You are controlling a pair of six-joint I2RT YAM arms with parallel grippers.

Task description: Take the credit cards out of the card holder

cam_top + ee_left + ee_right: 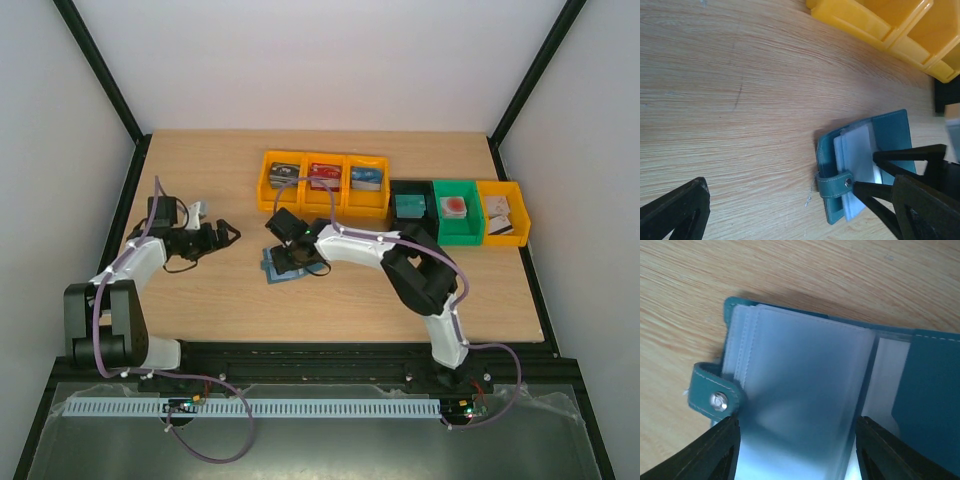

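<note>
The teal card holder (270, 270) lies open on the table, left of centre. It also shows in the left wrist view (895, 130) and in the right wrist view (935, 390). Its frosted clear sleeves (805, 370) fan out, and its snap strap (707, 390) hangs at the left edge. I cannot make out any credit card apart from the sleeves. My right gripper (797, 452) is open, low over the holder (298, 258), with a finger at each side of the sleeve stack. My left gripper (222, 236) is open and empty, left of the holder and apart from it (800, 225).
A row of three yellow bins (324, 157) stands behind the holder with small stacks inside, and shows in the left wrist view (875, 22). Black (408, 186), green (457, 184) and yellow (503, 186) bins stand at the right. Black frame rails border the table.
</note>
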